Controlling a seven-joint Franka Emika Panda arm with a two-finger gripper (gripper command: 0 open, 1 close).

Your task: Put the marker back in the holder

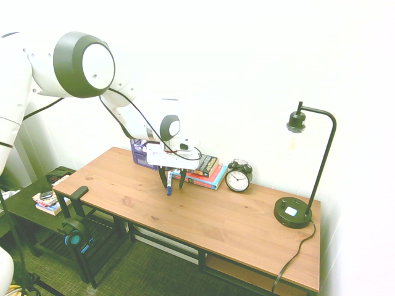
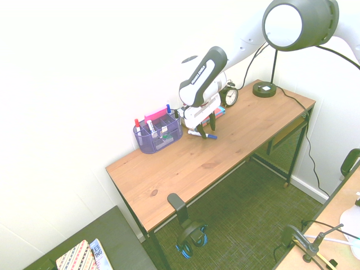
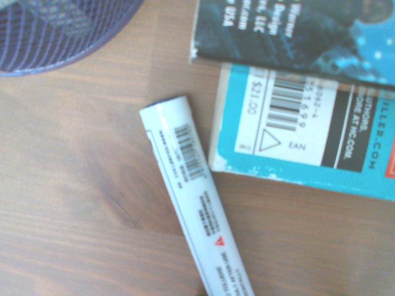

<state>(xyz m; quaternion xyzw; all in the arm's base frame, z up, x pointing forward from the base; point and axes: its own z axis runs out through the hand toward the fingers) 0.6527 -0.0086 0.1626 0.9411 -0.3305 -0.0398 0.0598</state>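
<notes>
The gripper points straight down at the desk, its fingers spread on either side of the marker. The marker lies flat just beside the books, apart from the holder.

The gripper points down over the wooden desk, its fingers straddling the marker. Just right lie stacked books, then a black alarm clock; a lamp stands far right.

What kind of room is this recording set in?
Probably a home office or study corner: a wooden desk against the wall with a desk lamp, stacked books and a mesh holder of markers.
</notes>
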